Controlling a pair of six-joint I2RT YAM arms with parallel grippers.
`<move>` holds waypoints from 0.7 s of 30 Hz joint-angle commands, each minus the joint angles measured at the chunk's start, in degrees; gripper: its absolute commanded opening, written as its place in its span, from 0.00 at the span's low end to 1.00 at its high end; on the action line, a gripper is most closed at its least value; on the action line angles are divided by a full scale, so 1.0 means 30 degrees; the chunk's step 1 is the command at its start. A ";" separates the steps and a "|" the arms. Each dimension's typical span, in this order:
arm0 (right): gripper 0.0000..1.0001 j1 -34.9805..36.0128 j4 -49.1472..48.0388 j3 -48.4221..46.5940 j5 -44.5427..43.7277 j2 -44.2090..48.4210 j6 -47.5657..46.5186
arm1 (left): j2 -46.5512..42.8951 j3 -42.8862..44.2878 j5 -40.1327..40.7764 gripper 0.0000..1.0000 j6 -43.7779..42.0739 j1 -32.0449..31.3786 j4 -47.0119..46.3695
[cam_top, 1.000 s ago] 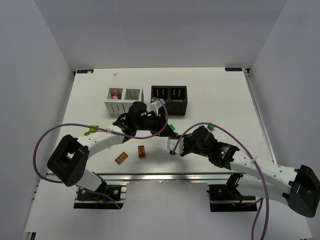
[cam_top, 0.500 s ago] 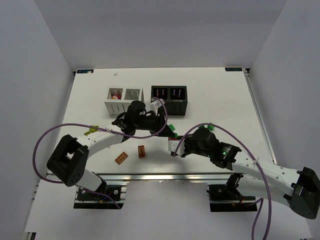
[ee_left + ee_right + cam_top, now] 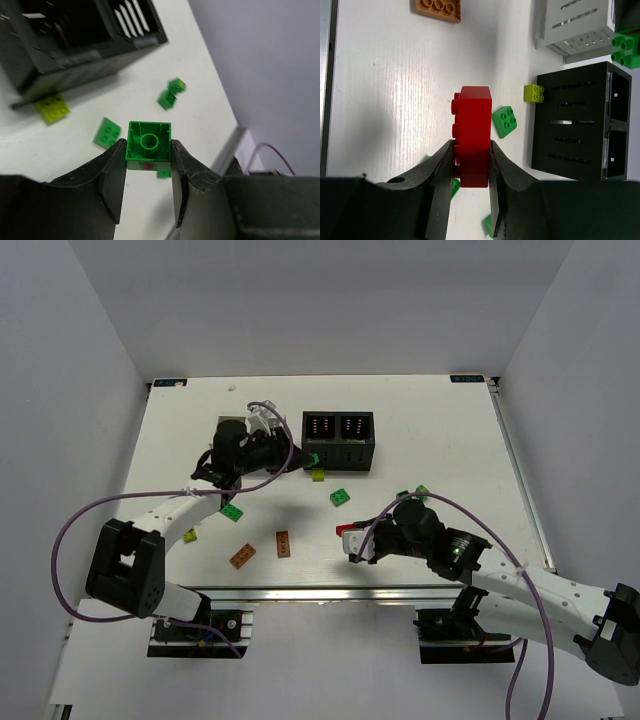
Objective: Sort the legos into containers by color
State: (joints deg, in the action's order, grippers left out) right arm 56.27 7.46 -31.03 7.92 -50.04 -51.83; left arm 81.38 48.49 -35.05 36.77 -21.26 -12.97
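between left jaws, green lego; between right jaws, red lego, seemingly clamped.

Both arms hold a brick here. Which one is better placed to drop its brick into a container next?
Left. The left gripper, shut on a green brick, hangs beside the black container; the right gripper holds its red brick clearly farther from it.
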 commanded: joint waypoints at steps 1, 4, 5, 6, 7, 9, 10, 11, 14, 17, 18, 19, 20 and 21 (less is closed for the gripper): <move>0.00 0.0081 -0.0056 0.0059 0.0552 0.0566 -0.0125 | -0.0937 0.1733 0.4027 0.05 -0.2146 0.0054 0.2209; 0.00 0.0081 -0.0027 0.0088 0.0669 0.0713 -0.0124 | -0.0528 0.3316 0.7397 0.05 -0.4079 0.0054 0.3940; 0.00 0.0081 0.0002 0.0088 0.0699 0.0743 -0.0124 | -0.0353 0.4044 0.8072 0.06 -0.4896 0.0054 0.4726; 0.00 0.0081 0.0002 0.0088 0.0728 0.0743 -0.0124 | 0.0055 0.4429 0.9297 0.06 -0.5224 0.0170 0.5140; 0.00 0.0081 0.0031 0.0088 0.0757 0.0772 -0.0124 | 0.0291 0.4810 0.9744 0.06 -0.5459 0.0229 0.5463; 0.00 0.0081 0.0060 0.0088 0.0816 0.0802 -0.0124 | 0.0789 0.5806 1.0419 0.06 -0.5899 0.0492 0.6372; 0.00 0.0081 0.0061 0.0088 0.0816 0.0802 -0.0124 | 0.1343 0.6128 1.1003 0.06 -0.6017 0.0580 0.6752; 0.00 0.0081 0.0032 0.0088 0.0845 0.0831 -0.0124 | 0.1638 0.6422 1.1212 0.06 -0.6221 0.0668 0.7336; 0.00 0.0081 0.0061 0.0088 0.0845 0.0889 -0.0124 | 0.2752 0.7390 1.2090 0.06 -0.6602 0.1049 0.8276; 0.00 0.0052 0.0061 0.0117 0.0787 0.0948 -0.0124 | 0.3658 0.7889 1.2124 0.06 -0.6750 0.1517 0.8600; 0.00 0.0081 0.0061 0.0117 0.0787 0.0919 -0.0124 | 0.3837 0.7977 1.2064 0.06 -0.6750 0.1751 0.8688; 0.00 0.0081 0.0032 0.0146 0.0787 0.0890 -0.0124 | 0.4013 0.8238 1.2005 0.06 -0.6750 0.1811 0.8834; 0.00 0.0081 0.0031 0.0147 0.0816 0.0831 -0.0153 | 0.4246 0.8357 1.1976 0.07 -0.6779 0.1870 0.9010; 0.00 0.0052 0.0060 0.0118 0.0816 0.0831 -0.0154 | 0.4307 0.8445 1.2005 0.09 -0.6809 0.1957 0.9070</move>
State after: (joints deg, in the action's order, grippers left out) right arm 56.27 7.64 -30.96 9.58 -48.29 -51.86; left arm 95.09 70.81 -0.58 17.78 -16.25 11.29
